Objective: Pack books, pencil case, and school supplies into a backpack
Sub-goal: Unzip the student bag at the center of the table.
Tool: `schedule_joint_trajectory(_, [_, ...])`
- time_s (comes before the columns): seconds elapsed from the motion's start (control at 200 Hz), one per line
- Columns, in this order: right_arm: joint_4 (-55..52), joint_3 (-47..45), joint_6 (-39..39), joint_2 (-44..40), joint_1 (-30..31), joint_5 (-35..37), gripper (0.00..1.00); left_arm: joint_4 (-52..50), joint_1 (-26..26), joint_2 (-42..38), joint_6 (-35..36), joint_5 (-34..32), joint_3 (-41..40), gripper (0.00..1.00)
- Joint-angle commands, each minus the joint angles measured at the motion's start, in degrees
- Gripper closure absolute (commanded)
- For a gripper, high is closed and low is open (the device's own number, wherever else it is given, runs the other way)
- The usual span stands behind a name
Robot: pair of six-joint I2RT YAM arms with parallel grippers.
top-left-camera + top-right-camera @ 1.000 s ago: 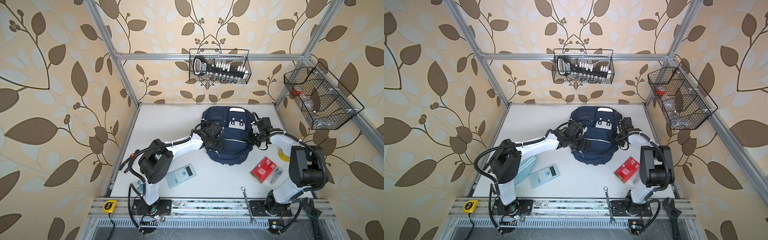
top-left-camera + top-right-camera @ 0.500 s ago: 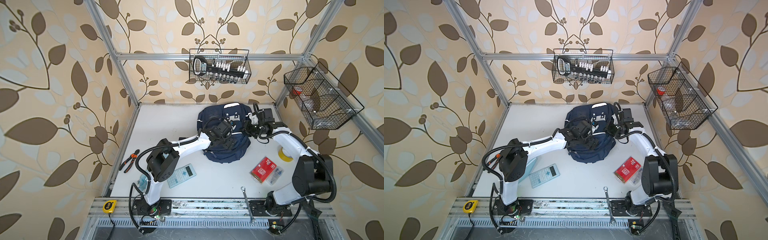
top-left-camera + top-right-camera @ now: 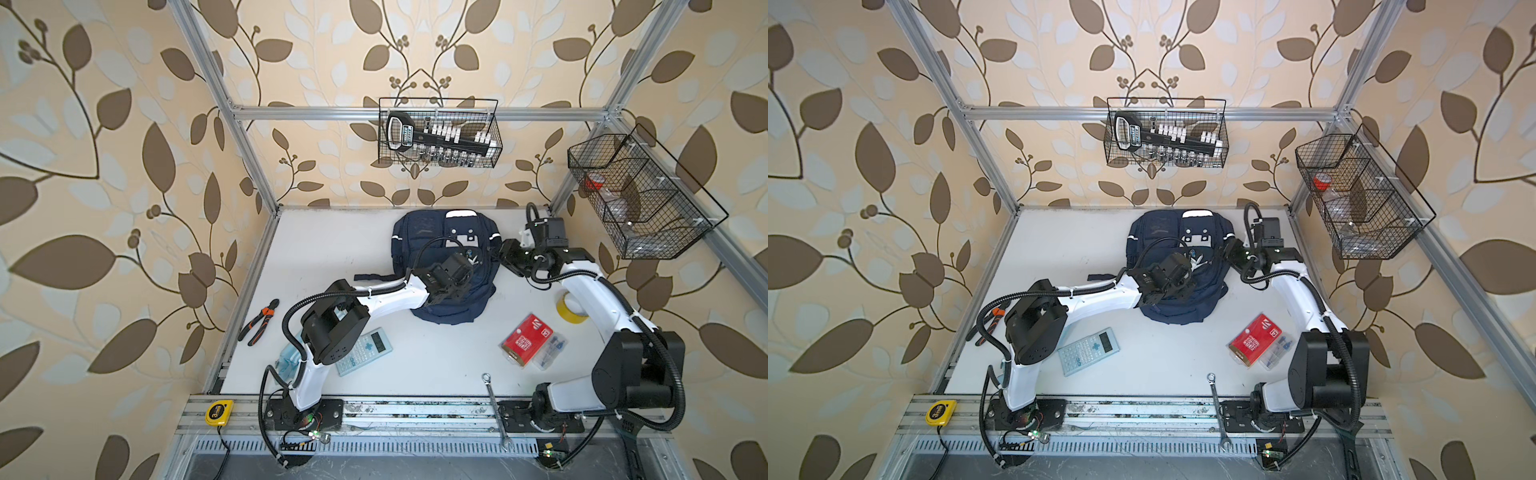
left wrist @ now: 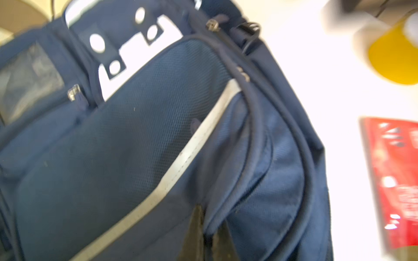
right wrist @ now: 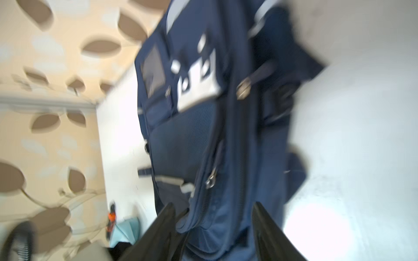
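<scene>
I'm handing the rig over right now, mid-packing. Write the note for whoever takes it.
Left gripper: shut, apparently pinching a fold of the backpack.
Right gripper: open, jaws empty, above the backpack's right edge.
Calculator, box and pencil case lie outside the backpack; the pencil case is partly hidden. Books: not in view.
Done: nothing visibly packed.
Left: load those three; locate the books.
</scene>
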Motion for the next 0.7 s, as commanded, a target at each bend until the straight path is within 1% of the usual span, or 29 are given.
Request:
schedule_joint_trajectory(0.0, [0.1, 2.2, -2.0, 2.9, -0.5, 1.3, 0.43, 1.1, 2.0, -6.9, -5.0, -5.1, -4.1, 1.00])
schedule_joint_trajectory(0.04, [1.3, 2.1, -2.1, 4.6, -0.4, -0.8, 0.45, 1.2, 2.0, -7.5, -5.5, -4.3, -4.7, 1.00])
schedule_joint_trajectory(0.11, [4.1, 1.3, -1.6, 7.2, -0.1, -4.1, 0.55, 1.7, 2.0, -8.0, -6.0, -2.9, -5.7, 1.00])
schedule_joint_trajectory(0.195, [9.2, 0.2, -1.2, 9.6, 0.9, -7.3, 0.59, 1.7, 2.0, -7.9, -6.6, -2.1, -6.3, 1.00])
schedule_joint_trajectory(0.26, [11.4, 0.6, -0.9, 11.6, 1.8, -7.7, 0.64, 1.5, 2.0, -7.7, -7.0, -1.6, -6.4, 1.00])
schedule_joint_trajectory(0.31, [14.4, 0.6, 0.6, 12.9, 2.1, -9.0, 0.68, 1.5, 2.0, -7.7, -7.2, -1.2, -6.6, 1.00])
schedule_joint_trajectory(0.395, [20.0, 0.6, 4.5, 15.0, 2.1, -10.6, 0.71, 1.5, 2.0, -7.7, -7.5, -0.3, -7.2, 1.00])
schedule_joint_trajectory(0.51, [20.4, 4.5, 7.2, 19.9, 3.1, -8.8, 0.73, 2.3, 2.0, -8.2, -8.0, 0.6, -8.6, 1.00])
schedule_joint_trajectory(0.545, [19.5, 5.6, 8.6, 21.7, 3.2, -7.7, 0.75, 2.3, 2.0, -8.3, -8.1, 0.7, -8.9, 1.00])
schedule_joint_trajectory(0.61, [18.1, 7.3, 10.6, 24.7, 3.1, -7.7, 0.79, 2.4, 2.0, -8.4, -8.2, 0.7, -9.2, 1.00])
schedule_joint_trajectory(0.695, [18.6, 6.7, 13.2, 26.3, 3.2, -7.7, 0.79, 2.4, 2.0, -8.5, -8.1, 0.7, -9.3, 1.00])
